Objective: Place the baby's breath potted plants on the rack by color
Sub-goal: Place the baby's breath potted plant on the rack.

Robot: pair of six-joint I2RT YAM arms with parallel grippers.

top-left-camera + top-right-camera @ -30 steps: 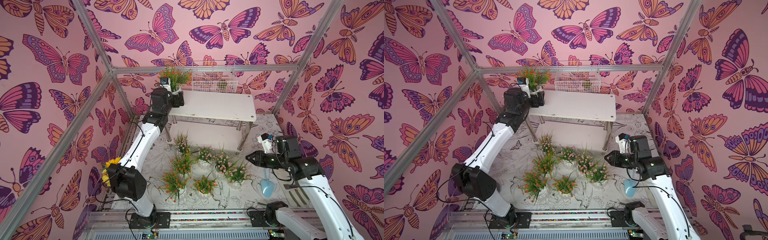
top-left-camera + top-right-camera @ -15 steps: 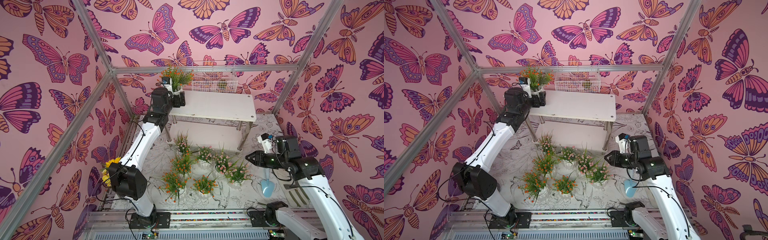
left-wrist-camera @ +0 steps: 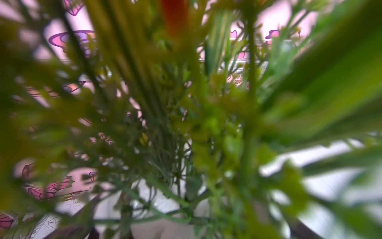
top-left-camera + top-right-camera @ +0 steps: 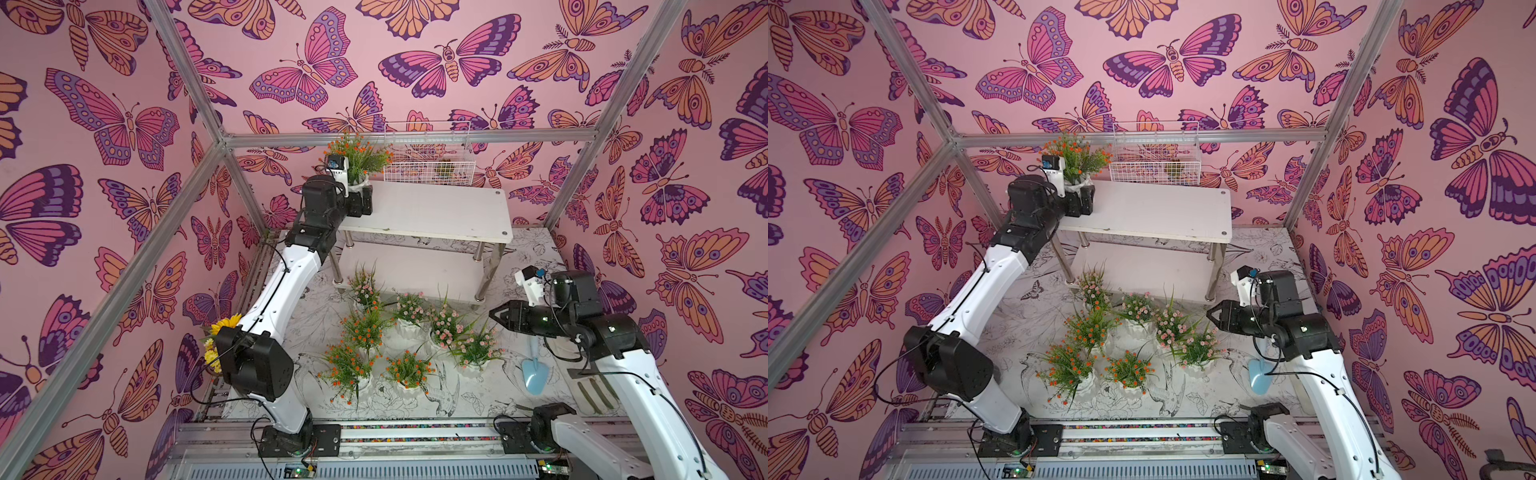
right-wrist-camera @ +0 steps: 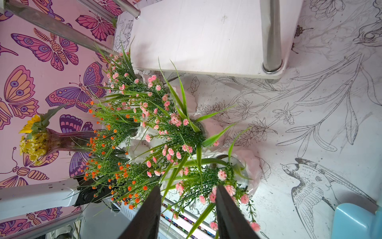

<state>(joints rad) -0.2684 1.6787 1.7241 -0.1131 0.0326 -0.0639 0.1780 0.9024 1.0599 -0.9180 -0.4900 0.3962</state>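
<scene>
table point(image 4: 498, 386), near edge at 6 o'clock. seven plants stand loose mid-table: three orange pots point(image 4: 409, 370) fill 6 to 9 o'clock of the cluster, four pink pots point(image 4: 446, 324) run from 12 round to 4 o'clock. right gripper point(image 5: 188, 187) hovers at 3 o'clock of the cluster, near the outermost pink pot point(image 4: 478, 349), fingers spread, empty. further back, at 12 o'clock: rack point(image 4: 436, 212). eighth pot point(image 4: 359, 158), orange, stands upright on the top board's 10 o'clock corner. left gripper point(image 4: 361, 202) is at its base, fingers spread wide on either side; contact not discernible.
</scene>
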